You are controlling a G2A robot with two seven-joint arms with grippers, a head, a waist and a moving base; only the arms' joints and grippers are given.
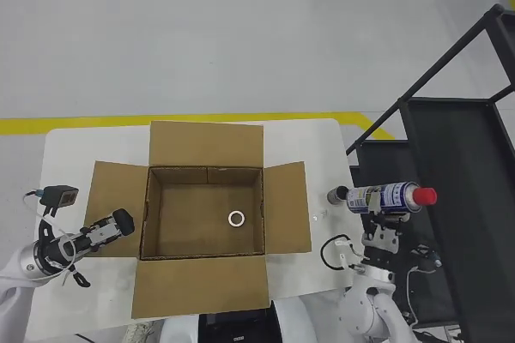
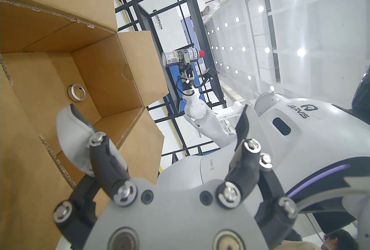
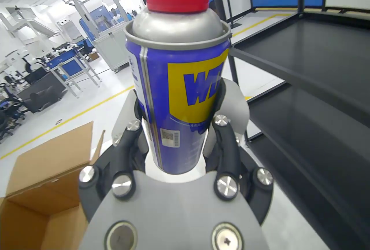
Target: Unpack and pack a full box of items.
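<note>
An open cardboard box [image 1: 120, 214] [image 2: 29, 129] [image 3: 34, 205] with its flaps spread sits mid-table. Inside, a small metal ring [image 1: 237, 219] [image 2: 77, 92] lies on its floor. A blue and yellow spray can [image 1: 382, 198] [image 3: 179, 95] [image 2: 180, 56] with a red cap is held on its side to the right of the box, off the table's right edge, with my right gripper [image 1: 379, 213] [image 3: 177, 129] shut on it. My left gripper [image 1: 120, 221] [image 2: 156, 129] is open over the box's left flap, holding nothing.
A black metal rack [image 1: 463, 171] [image 3: 303, 66] with dark shelves stands right of the table, close to the can. A small dark object [image 1: 336, 195] sits at the table's right edge. A yellow floor line [image 1: 69, 125] runs behind the table.
</note>
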